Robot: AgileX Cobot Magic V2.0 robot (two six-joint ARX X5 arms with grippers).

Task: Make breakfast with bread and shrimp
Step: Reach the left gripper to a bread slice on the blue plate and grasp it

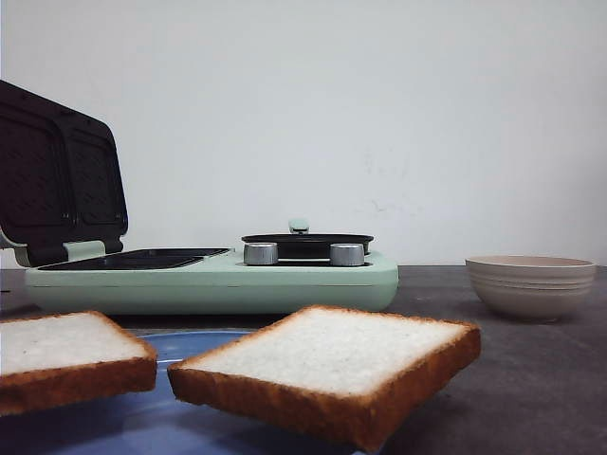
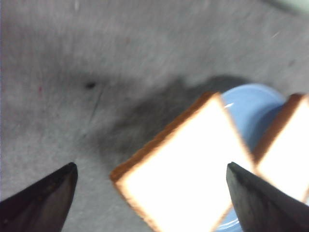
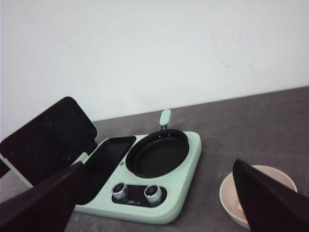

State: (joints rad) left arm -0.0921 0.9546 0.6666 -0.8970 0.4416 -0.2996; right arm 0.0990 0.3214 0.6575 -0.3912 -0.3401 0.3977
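Two slices of white bread with brown crusts lie on a blue plate (image 1: 204, 343) at the table's front: one at the left (image 1: 66, 346), one nearer the middle (image 1: 332, 351). In the left wrist view my left gripper (image 2: 152, 166) is open above one slice (image 2: 186, 164), a finger on each side and not touching it; the other slice (image 2: 289, 145) and the plate (image 2: 251, 111) lie beside it. My right gripper (image 3: 158, 166) is open and empty, high over the table. The shrimp shows only as a faint pinkish spot (image 3: 239, 207) in the bowl (image 3: 229, 193), mostly hidden by a finger.
A mint-green breakfast maker (image 1: 218, 280) stands behind the plate, its black lid (image 1: 57, 180) raised at the left, grill plate (image 1: 142, 258) bare, round pan (image 1: 306, 244) at its right. The beige bowl (image 1: 531, 284) stands at the right. A white wall backs the table.
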